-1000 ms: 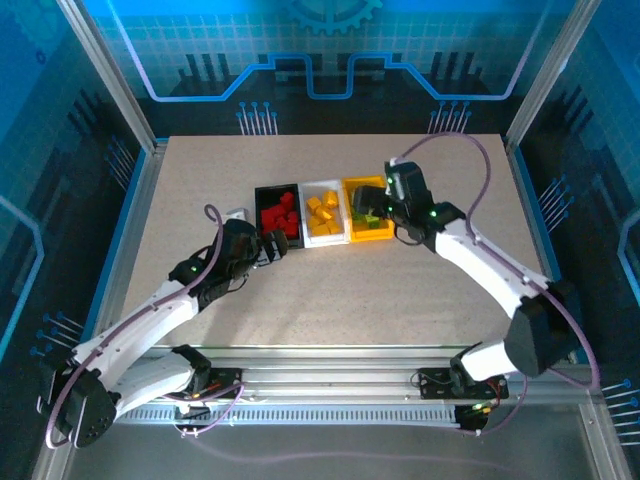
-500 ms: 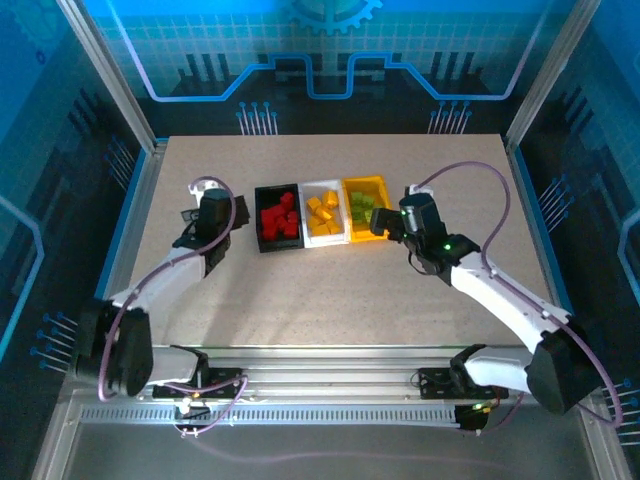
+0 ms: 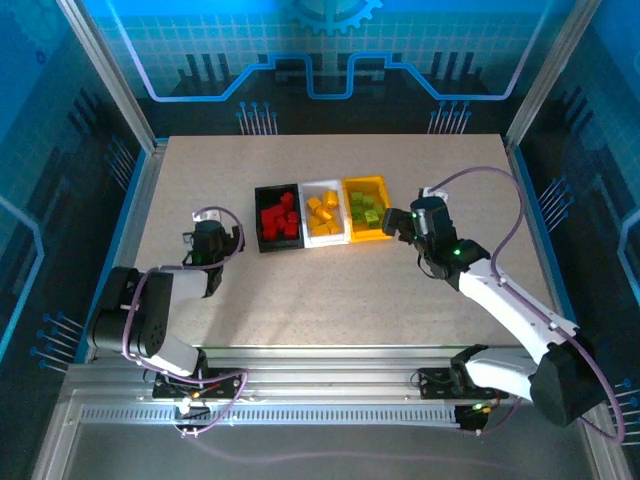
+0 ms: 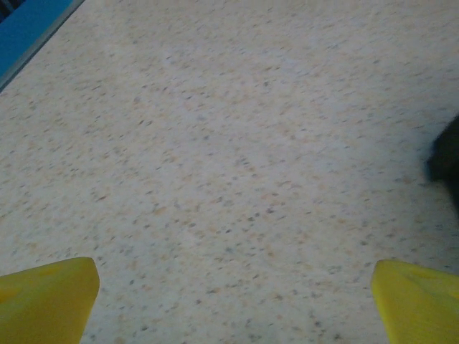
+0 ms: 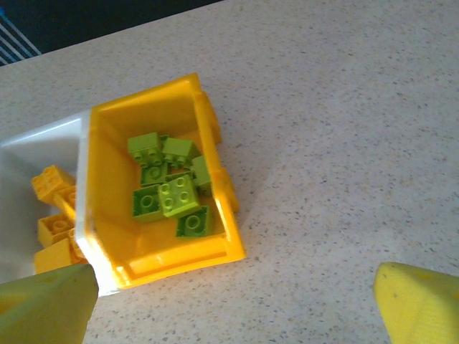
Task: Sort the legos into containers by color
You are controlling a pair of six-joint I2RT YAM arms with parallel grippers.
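Sitting side by side on table (image 4: 229, 143): black bin (image 3: 278, 189) w/ red legos (image 3: 280, 218), white bin (image 3: 322, 184) w/ yellow-orange legos (image 3: 323, 215), yellow bin (image 5: 208, 122) w/ lime legos (image 5: 168, 190). Left gripper (image 4: 233, 294), jaws apart, empty, hangs over table left of black bin. Right gripper (image 5: 233, 301), jaws apart, empty, just right of yellow bin.

The table (image 3: 330, 300) in front of me is a speckled beige slab, bare across its near half and out to both side edges. Three bins stand directly on it, toward the far side and about midway across, packed side by side in one row: black bin (image 3: 258, 218) left, white bin (image 3: 323, 183) middle, yellow bin (image 3: 370, 237) right.
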